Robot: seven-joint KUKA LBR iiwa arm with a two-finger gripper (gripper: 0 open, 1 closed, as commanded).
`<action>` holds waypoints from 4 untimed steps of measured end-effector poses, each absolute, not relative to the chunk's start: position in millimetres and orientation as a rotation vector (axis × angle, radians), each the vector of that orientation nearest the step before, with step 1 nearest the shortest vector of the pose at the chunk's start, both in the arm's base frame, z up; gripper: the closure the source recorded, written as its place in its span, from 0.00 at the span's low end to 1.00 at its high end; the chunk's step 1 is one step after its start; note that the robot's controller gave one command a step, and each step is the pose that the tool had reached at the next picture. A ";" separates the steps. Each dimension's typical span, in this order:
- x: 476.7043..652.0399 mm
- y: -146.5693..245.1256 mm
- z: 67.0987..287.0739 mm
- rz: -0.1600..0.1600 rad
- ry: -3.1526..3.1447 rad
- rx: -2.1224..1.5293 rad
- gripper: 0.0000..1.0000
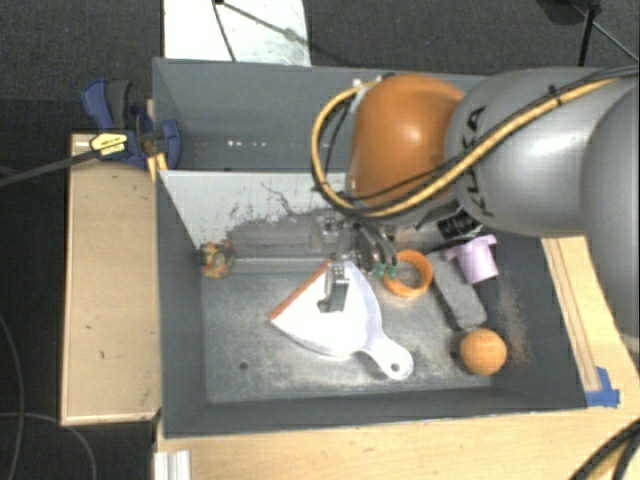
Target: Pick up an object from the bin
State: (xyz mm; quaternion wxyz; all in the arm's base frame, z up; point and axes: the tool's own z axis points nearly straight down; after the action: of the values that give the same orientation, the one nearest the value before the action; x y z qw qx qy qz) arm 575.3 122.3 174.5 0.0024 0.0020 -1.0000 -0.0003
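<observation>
Camera view: hand [335, 290] is seen low at bin centre, over a white scoop [345, 336] w/ short handle; open or closed cannot be told. Bare floor is left at front-left of grey bin [190, 368]. Orange ring [408, 275], purple cup [476, 260] and orange ball [482, 352] are crowded at right. Red-orange wedge [300, 296] is set at scoop's left edge; overlap unclear. Back-right corner is hidden by arm [540, 148].

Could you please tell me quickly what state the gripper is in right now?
Gripper: open or shut cannot be told; it sits low over the white scoop in the middle of the bin.
</observation>
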 end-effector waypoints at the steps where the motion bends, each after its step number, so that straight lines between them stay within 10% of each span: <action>1: 577.0 121.7 179.4 -0.002 -3.144 0.002 0.00; 2: 519.6 84.3 112.0 -0.001 -3.140 -0.123 1.00; 3: 519.6 84.3 112.0 -0.001 -3.140 -0.130 0.00; 4: 519.6 84.2 112.0 -0.001 -3.140 -0.132 0.00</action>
State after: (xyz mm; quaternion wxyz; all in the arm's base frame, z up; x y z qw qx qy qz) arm 519.6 84.2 112.0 -0.0006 -0.0421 -0.9991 -0.0004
